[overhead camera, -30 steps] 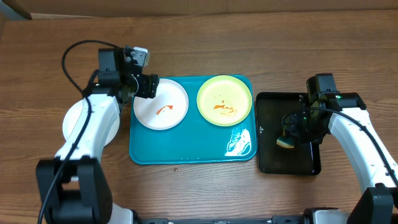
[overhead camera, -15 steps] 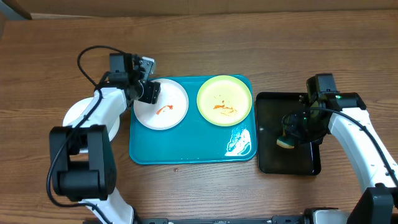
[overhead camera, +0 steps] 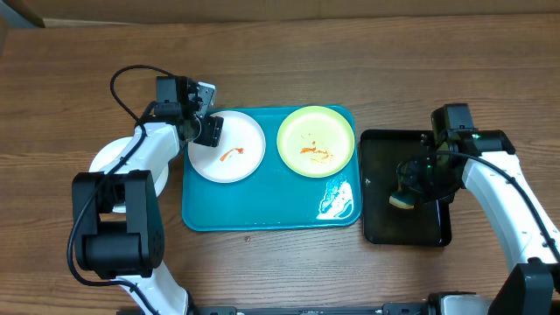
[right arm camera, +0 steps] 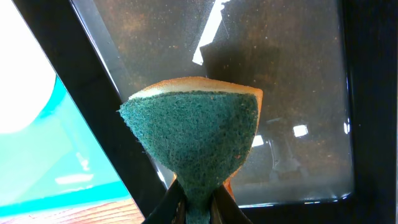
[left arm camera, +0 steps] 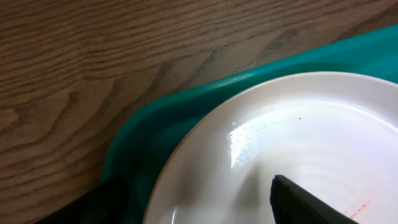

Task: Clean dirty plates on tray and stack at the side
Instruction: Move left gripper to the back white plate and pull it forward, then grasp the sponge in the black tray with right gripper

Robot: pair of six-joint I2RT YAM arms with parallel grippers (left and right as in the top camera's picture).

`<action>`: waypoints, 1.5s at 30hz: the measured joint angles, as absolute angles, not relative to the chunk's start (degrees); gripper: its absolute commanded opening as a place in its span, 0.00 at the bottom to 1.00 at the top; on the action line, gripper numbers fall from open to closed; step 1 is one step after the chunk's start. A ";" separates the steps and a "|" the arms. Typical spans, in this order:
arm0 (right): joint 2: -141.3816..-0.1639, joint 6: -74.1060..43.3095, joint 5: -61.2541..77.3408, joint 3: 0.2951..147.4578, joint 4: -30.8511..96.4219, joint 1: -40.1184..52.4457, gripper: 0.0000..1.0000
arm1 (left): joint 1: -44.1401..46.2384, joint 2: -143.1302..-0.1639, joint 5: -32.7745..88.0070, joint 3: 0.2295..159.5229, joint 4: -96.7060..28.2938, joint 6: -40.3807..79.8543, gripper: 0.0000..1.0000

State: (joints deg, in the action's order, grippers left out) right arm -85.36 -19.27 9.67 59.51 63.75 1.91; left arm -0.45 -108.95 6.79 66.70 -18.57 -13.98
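Settling left gripper (overhead camera: 208, 130) astride white plate (overhead camera: 238, 150) upper-left rim, jaws apart | right gripper (right arm camera: 196, 208) clamping sponge (right arm camera: 193, 137) | lift next

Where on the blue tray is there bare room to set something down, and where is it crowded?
Bare: the near strip of the tray, in front of the white plate and yellow-green plate. Crowded: the far half, both plates side by side, the open left gripper at the white plate's left rim.
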 measured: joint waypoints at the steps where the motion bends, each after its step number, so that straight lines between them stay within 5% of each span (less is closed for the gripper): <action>1: -85.36 -19.27 9.69 59.51 63.75 1.91 0.11 | -0.45 -108.95 6.79 66.70 -18.61 -13.98 0.73; 13: -85.36 -19.27 9.67 59.51 64.23 1.91 0.10 | -0.45 -108.95 6.85 66.11 -18.55 -13.98 0.70; 38: -85.36 -19.25 9.67 59.51 64.16 1.91 0.10 | -0.49 -108.09 11.31 65.36 -37.93 -12.23 0.05; 45: -85.36 -19.18 9.65 59.51 63.26 1.91 0.09 | -0.49 -107.77 12.91 65.52 -42.87 -6.59 0.04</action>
State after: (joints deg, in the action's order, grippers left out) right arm -85.36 -19.18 9.65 59.51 63.26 1.91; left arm -0.49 -107.77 12.91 65.52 -42.87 -6.59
